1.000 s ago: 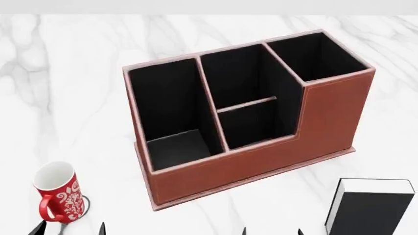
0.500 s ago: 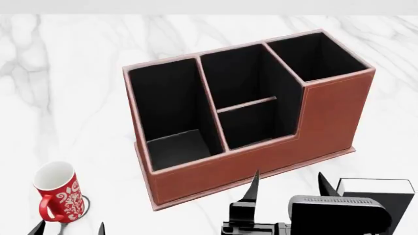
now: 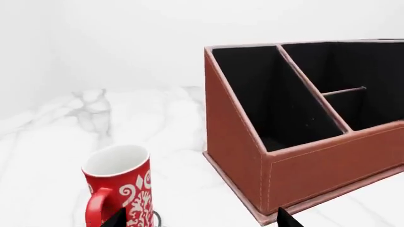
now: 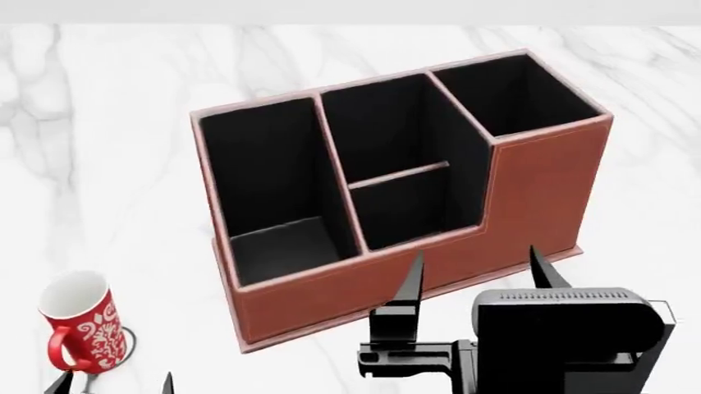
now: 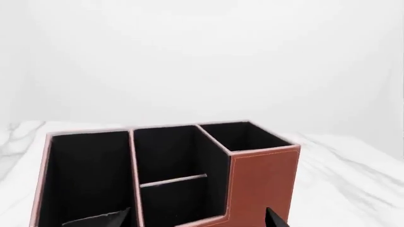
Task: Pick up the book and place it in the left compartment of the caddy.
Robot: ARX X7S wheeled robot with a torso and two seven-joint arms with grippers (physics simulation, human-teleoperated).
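1. Table (image 4: 110,123): white marble, grey veins. It bore everything listed below.

2. Caddy (image 4: 526,205): reddish-brown, pale rims, black lining, four bays. It stood upright near the middle of the table, turned at a slant to me, its low front wall towards me and its tall square bay at the far right.

3. Left compartment (image 4: 268,189): long undivided bay at the caddy's left end. Only its black floor and walls showed.

4. My right claw (image 4: 478,271): released, with both fingers spread wide and the tips pointing at the caddy's front wall, just short of its base lip. The black wrist housing filled the lower right of the head view.

5. My left claw (image 3: 200,220): also released. Only its two tips showed, well apart, low beside the mug.

6. Book: partly hidden behind my right wrist housing in the head view and out of frame in both wrist views, so I could not tell its exact place.

7. Mug (image 4: 75,328): red with a white pattern, upright, left of the caddy and well apart from it.
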